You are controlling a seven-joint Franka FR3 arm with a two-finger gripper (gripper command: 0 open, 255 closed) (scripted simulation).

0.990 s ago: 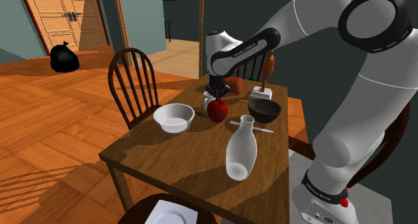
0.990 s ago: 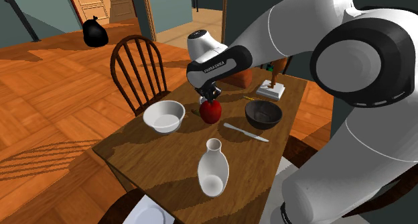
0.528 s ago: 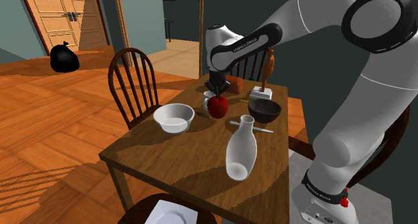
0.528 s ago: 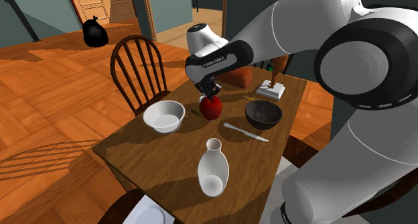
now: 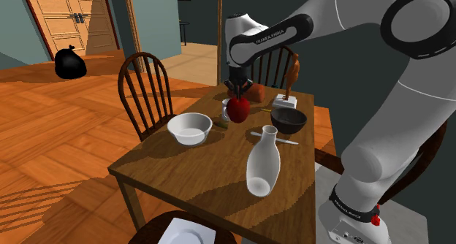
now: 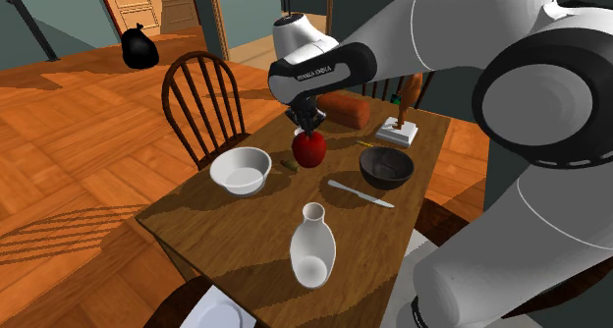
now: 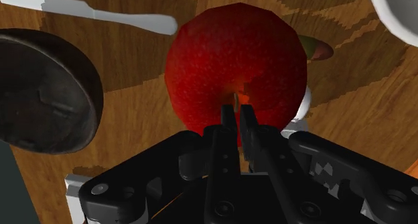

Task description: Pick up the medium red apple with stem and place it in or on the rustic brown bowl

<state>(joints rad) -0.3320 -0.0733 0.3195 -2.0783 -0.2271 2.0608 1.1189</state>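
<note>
We see the claw clenched on the top of the red apple, holding it just above the table, near the dark bowl.

Apple: red skin, faint speckle, soft sheen. Table: brown wood w/ clear grain, semi-matt. Dark bowl: brown-black, dull, rough mottled surface. White bowl & vase: smooth plain white, slight gloss, material unclear. Knife: pale grey, flat matt, no metallic shine. Chair, left of table: dark wood, smooth. Floor: orange wood planks, polished look. Gripper: black, matt, hard-plastic look. Arm: smooth white shell, glossy.
</note>
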